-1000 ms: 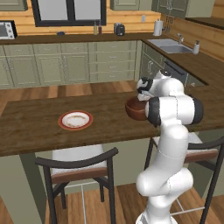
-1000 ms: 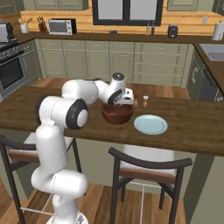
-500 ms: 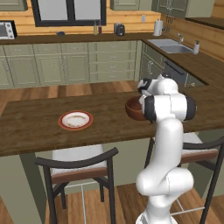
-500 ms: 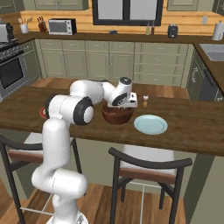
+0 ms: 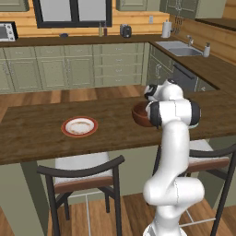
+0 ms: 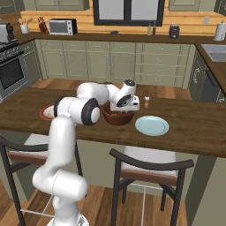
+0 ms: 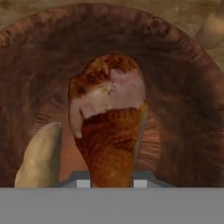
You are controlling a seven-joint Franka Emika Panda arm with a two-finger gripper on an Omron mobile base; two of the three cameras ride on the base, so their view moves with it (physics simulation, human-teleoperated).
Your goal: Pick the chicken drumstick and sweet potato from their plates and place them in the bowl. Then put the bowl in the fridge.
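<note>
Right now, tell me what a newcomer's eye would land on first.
The chicken drumstick, held in the shut jaws of the gripper over the dark brown bowl, with a pale sweet potato lying inside it. On the wooden counter the teal plate and red-rimmed plate sit bare.

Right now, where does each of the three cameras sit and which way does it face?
Left base view: behind the arm's left, facing the island; arm at right, bowl, red-rimmed plate.
Right base view: behind its right; arm at left, teal plate; shares bowl and arm.
Hand view: on the hand, looking into the bowl at the chicken drumstick, sweet potato.
</note>
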